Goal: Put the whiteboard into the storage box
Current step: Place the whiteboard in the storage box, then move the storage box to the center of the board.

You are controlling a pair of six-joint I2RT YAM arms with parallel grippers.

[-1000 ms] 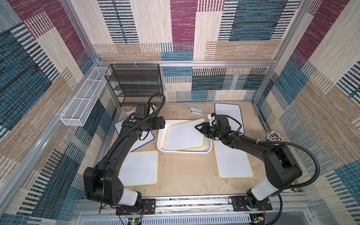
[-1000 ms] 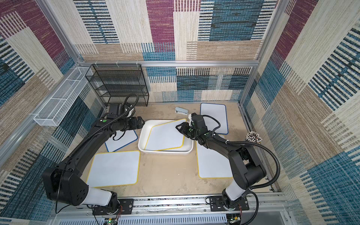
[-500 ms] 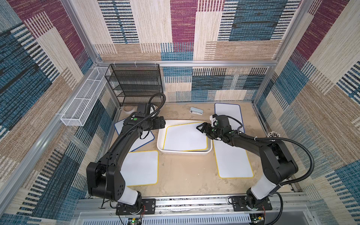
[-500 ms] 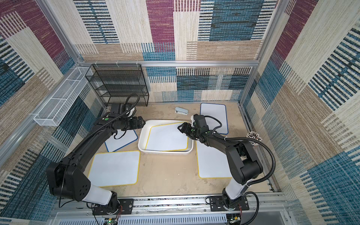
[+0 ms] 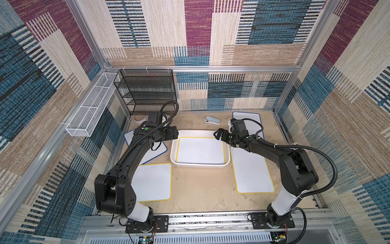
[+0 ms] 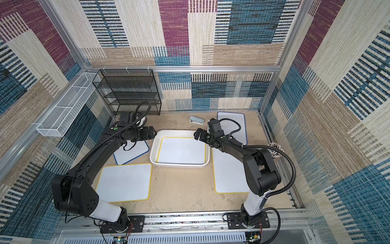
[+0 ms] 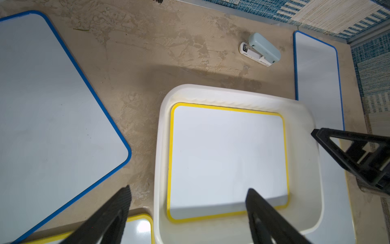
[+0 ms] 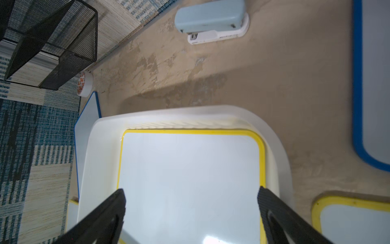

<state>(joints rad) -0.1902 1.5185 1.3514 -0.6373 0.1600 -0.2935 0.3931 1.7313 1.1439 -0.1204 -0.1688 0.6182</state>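
The storage box (image 5: 199, 165), a shallow white tub, stands mid-table in both top views, its rim (image 6: 177, 165) unobstructed. A yellow-edged whiteboard (image 5: 200, 150) lies flat on its floor, also seen in the wrist views (image 7: 228, 156) (image 8: 190, 169). My right gripper (image 5: 218, 135) hovers open over the box's far right corner, jaws wide above the board (image 8: 191, 190), touching nothing. My left gripper (image 5: 175, 135) is open at the far left corner, hovering above the box wall (image 7: 188, 189) and holding nothing.
Two more yellow-edged boards lie front left (image 5: 153, 182) and right (image 5: 251, 169) of the box. Blue-edged boards lie at the left (image 5: 156, 147) and back right (image 5: 251, 120). A stapler (image 5: 212, 120), black mesh rack (image 5: 147, 90), wire basket (image 5: 90, 114) and tape roll (image 8: 84, 84) stand behind.
The right gripper opened and let go of the whiteboard, which dropped from a tilt on the box rim to lie flat inside. The left gripper stayed about where it was.
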